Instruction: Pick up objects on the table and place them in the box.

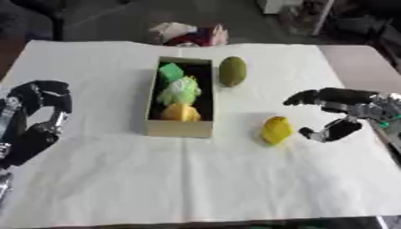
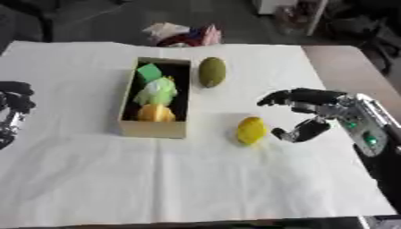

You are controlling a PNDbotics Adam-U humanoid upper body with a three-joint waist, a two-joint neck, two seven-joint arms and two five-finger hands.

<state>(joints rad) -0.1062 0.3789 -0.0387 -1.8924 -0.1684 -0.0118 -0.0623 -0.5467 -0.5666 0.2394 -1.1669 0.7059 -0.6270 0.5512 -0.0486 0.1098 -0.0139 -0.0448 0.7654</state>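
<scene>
Your right hand (image 2: 307, 115), fingers spread wide, sits beside the yellow fruit (image 2: 251, 130); a clumsy close may roll it away.

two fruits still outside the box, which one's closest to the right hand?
The yellow fruit, just left of the open right hand. The olive-green fruit lies farther away, beside the box at its far end.

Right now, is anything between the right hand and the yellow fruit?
Nothing visible. The right hand is open beside the yellow fruit, with only bare cloth in the gap between them.
</scene>
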